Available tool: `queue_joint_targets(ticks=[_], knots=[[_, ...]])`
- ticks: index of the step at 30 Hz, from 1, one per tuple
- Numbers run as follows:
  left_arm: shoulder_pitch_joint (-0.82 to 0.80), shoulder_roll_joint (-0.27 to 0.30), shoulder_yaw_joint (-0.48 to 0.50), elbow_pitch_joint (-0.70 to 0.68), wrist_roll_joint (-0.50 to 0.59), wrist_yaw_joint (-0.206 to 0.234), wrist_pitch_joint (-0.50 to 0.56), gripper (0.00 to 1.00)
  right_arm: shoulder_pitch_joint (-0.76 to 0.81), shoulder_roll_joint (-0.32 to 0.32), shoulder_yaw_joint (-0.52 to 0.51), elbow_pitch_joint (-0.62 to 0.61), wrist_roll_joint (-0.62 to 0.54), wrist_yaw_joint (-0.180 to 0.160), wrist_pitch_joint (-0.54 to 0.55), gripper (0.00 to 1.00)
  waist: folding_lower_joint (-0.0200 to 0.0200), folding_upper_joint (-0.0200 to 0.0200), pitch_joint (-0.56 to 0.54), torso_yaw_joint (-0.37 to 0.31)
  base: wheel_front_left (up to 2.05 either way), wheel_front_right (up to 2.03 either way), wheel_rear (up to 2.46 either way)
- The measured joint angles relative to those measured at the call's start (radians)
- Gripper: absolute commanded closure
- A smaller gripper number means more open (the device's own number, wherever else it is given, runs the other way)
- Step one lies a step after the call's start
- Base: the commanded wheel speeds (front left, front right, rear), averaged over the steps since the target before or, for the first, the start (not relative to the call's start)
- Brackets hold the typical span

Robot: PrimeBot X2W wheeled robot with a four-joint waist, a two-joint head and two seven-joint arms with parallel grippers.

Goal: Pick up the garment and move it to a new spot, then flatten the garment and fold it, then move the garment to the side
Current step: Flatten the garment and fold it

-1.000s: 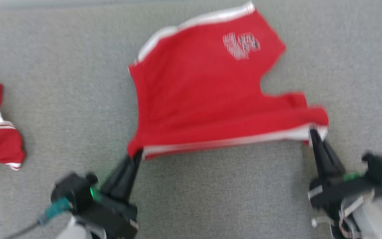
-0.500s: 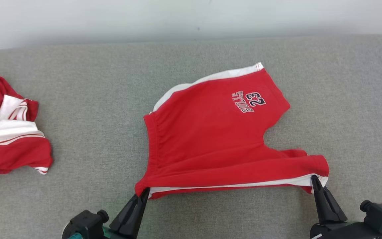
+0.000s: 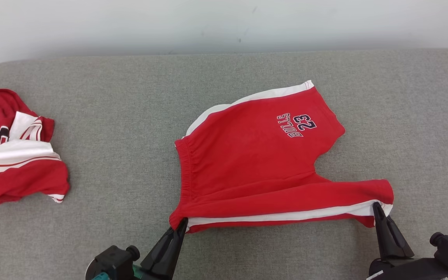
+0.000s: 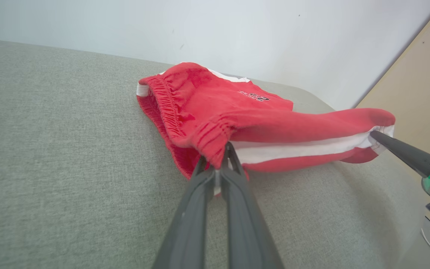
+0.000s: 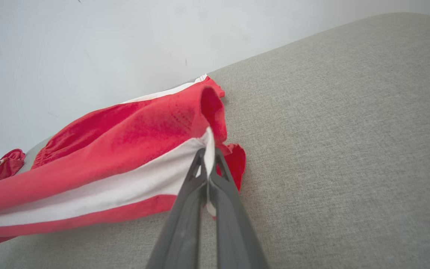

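The garment [image 3: 255, 159] is a pair of red shorts with white side stripes and dark lettering, spread over the grey cushion. Its near edge is lifted and stretched between my two grippers. My left gripper [image 3: 183, 222] is shut on the elastic waistband corner, seen up close in the left wrist view [image 4: 220, 157]. My right gripper [image 3: 375, 206] is shut on the white-striped leg hem at the right, close up in the right wrist view [image 5: 208, 157]. The far leg of the garment [image 4: 252, 99] rests on the cushion.
A second red and white garment [image 3: 14, 155] lies crumpled at the left edge of the grey cushion [image 3: 111, 116]. A pale wall [image 3: 224, 23] runs behind the cushion. A beige panel [image 4: 424, 86] stands at the right in the left wrist view.
The head camera has tilted, so the whole picture has shifted down and the wall has come into view. Both grippers keep their hold on the garment's near edge.
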Motion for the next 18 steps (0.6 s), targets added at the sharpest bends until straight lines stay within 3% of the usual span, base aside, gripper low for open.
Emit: queue_joint_targets(ticks=[8,18], knots=[[-0.029,-0.001,-0.017,-0.001,-0.005,0.0,0.0,1.0,-0.028,-0.002,-0.003,-0.008,-0.007,0.0,0.012,1.0,0.0,0.0,0.0,0.006,0.0,0.0,0.0],[-0.222,-0.007,-0.052,0.05,-0.027,0.0,0.0,1.0,-0.277,-0.056,0.037,0.052,-0.016,0.0,0.084,1.0,0.0001,0.0002,0.043,0.019,0.0,0.0,0.0]])
